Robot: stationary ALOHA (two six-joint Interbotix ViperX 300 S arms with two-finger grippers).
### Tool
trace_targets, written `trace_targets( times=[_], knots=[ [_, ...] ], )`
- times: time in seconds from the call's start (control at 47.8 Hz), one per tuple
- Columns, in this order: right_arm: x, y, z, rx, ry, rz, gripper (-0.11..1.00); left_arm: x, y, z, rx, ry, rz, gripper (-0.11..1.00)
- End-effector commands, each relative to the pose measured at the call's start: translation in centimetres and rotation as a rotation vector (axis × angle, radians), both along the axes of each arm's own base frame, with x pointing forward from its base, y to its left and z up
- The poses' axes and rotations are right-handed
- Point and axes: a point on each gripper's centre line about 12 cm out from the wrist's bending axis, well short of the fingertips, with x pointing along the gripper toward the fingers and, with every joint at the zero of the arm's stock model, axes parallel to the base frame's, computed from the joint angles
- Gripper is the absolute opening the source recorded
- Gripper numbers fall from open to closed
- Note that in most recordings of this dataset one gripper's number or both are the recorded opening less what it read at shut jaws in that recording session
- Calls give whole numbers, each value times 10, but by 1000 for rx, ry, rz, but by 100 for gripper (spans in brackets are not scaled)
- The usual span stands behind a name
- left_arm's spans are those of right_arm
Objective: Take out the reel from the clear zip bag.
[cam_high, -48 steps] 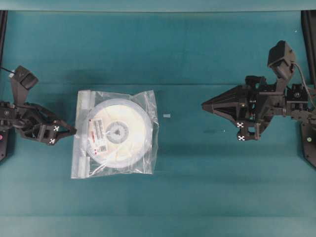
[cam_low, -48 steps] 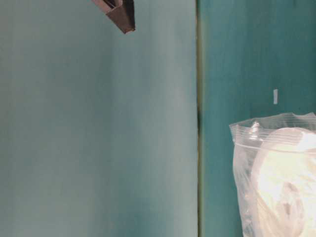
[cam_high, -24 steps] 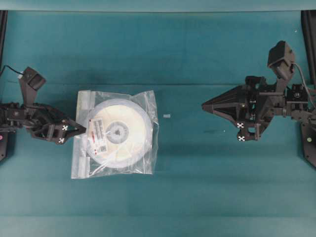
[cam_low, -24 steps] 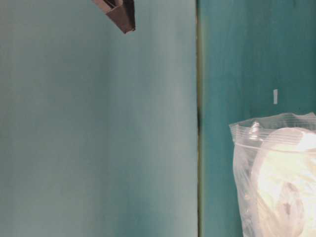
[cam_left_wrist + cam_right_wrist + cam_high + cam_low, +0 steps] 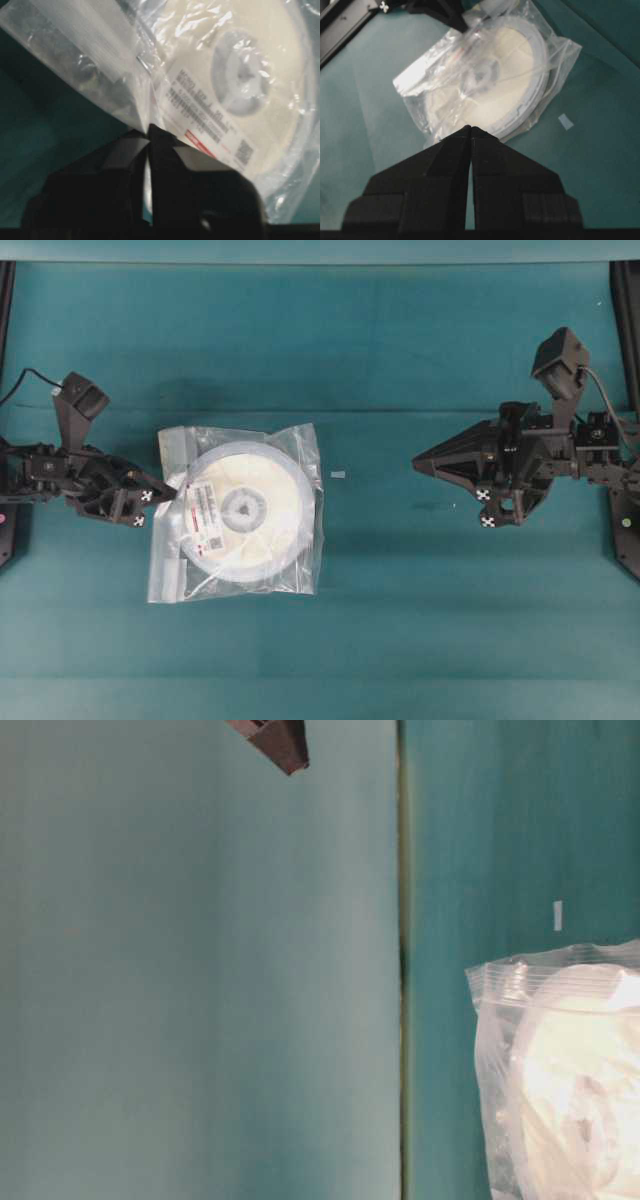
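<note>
teal cloth covers the table, with a seam line running across its far part and black frame posts at both far corners. the clear zip bag lies flat left of centre, the reel inside it, zip strip along the left edge. wide bare cloth lies between the bag and the right gripper, whose jaws are pressed together, holding nothing. the left gripper is clamped on the bag's left edge. a small pale scrap lies just right of the bag. the reel's label carries a red mark, barcode and print too blurred to read.
</note>
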Motion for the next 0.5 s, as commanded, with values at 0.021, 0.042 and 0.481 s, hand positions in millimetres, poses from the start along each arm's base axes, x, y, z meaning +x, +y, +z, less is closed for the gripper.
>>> trace_targets(
  times=[0.021,0.042,0.481],
  knots=[
    [1,-1,0,17,-2,-9,1,2,0,1,2,14,-5,0],
    [1,-1,-1,20,1,-10,1,2,0,1,1,19,-3,0],
    [34,-1,-36,117,155,-43,29,2,0,1,5,22,-8,0]
  ],
)
